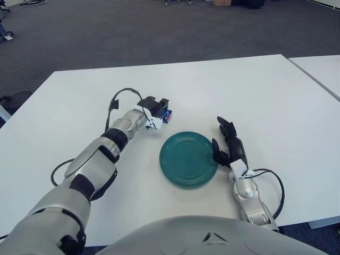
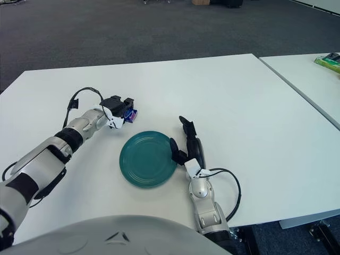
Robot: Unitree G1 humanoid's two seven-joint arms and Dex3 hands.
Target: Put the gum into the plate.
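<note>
At about eleven o'clock from the green plate (image 1: 188, 159), my left hand (image 1: 154, 110) is closed around the gum (image 1: 167, 113), a small blue packet peeking out between its fingers, apart from the rim. At the plate's three o'clock edge my right hand (image 1: 229, 146) lies with fingers loosely extended, gripping nothing.

white table (image 1: 255, 90) | second white table (image 2: 303, 69) at right | grey carpet (image 1: 159, 32) behind

A white table (image 1: 249, 90) carried a green plate (image 1: 188, 159), which lay flat near its front edge.
</note>
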